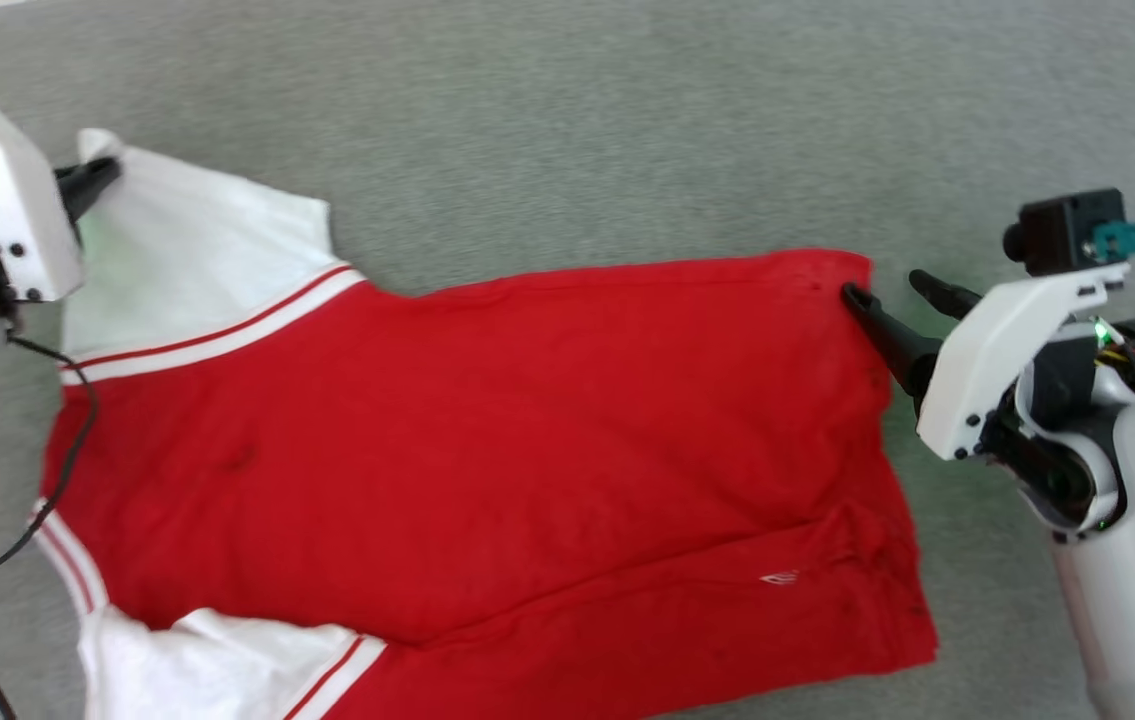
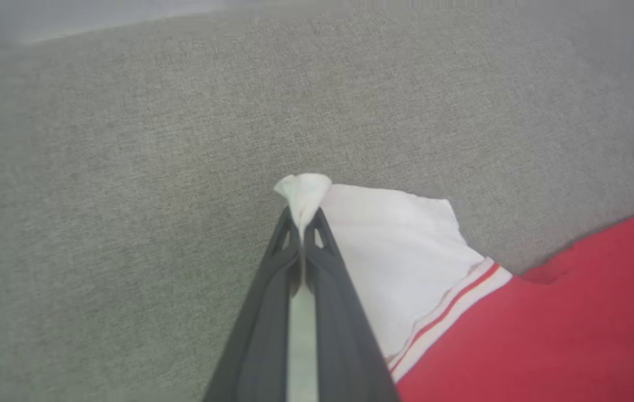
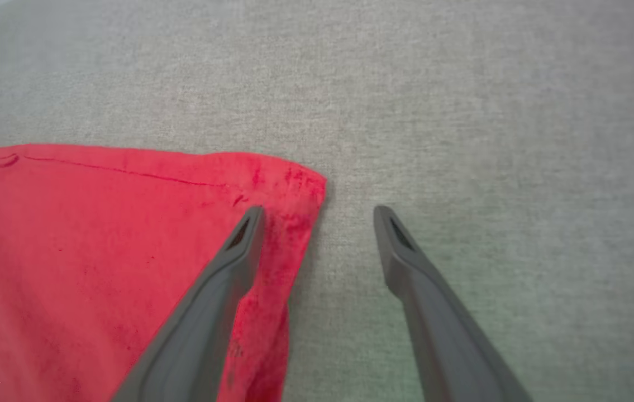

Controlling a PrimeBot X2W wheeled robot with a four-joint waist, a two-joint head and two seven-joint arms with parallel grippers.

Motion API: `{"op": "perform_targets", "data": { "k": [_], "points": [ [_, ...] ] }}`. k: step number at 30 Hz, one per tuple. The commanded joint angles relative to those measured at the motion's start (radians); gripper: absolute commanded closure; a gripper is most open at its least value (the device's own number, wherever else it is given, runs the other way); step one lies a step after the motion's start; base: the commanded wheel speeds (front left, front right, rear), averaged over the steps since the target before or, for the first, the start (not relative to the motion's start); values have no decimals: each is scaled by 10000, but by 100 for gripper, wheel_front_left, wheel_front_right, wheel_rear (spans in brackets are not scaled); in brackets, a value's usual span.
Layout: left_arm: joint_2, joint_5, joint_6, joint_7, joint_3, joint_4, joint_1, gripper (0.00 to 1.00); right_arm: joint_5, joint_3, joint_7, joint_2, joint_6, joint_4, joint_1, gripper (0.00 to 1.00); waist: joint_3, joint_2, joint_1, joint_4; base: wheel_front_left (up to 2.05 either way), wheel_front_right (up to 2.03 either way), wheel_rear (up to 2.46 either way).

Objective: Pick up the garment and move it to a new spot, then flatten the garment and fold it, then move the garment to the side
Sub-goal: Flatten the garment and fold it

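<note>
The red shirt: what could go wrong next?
1. The left gripper pinches only a tiny tip of the white sleeve, so the cloth might slip free if it is pulled.
2. The right gripper is open, with one finger over a corner of the garment and the other over the grey surface. Closing there could miss the cloth.

The garment (image 1: 487, 420) is bright red in the body, with white short sleeves (image 1: 187, 250) edged in red-and-white striped trim (image 1: 227, 335). Under it the surface (image 1: 627, 120) is a speckled grey weave. The left gripper (image 2: 301, 220) and right gripper (image 3: 319, 212) are dark grey, set in white casings (image 1: 987, 340), with a black cable (image 1: 77, 450) alongside.
</note>
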Motion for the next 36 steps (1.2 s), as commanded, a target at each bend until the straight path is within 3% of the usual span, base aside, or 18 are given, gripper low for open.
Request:
{"op": "perform_targets", "data": {
  "k": [1,9,11,12,16,19,26,36],
  "points": [
    [-104,82,14,-146,-40,-182,-96,100,159,86,324,-137,-2,294,-343,0,18,0,-1,452,0,0,0],
    [-359,195,31,-354,-249,-682,166,100,497,879,2151,-473,0,1754,-893,0,238,0,-1,1063,0,0,0],
    [-381,140,38,-384,-231,-690,238,100,616,1106,2633,-461,3,1958,-891,87,239,0,-1,1121,0,0,0],
    [-376,127,26,-405,-234,-685,256,100,648,1137,2662,-465,3,1956,-917,100,231,0,-1,1142,0,0,0],
    [-348,51,-18,-565,-173,-567,411,100,684,1163,2780,-725,9,1780,-1141,100,47,0,-1,1196,0,0,0],
    [-344,-64,-68,-898,8,-556,622,100,589,964,2245,-1029,-2,1181,-1439,100,-316,0,-1,1255,0,0,0],
    [-38,-341,111,-1677,401,-868,1795,100,510,614,1527,-1062,-2,241,-779,100,-1173,0,-1,1272,0,0,0],
    [150,-1201,1238,-3545,1218,-2647,5992,100,529,-104,1092,-822,-2,-860,1678,100,-2581,0,-1,1515,0,0,0]
  ]
}}
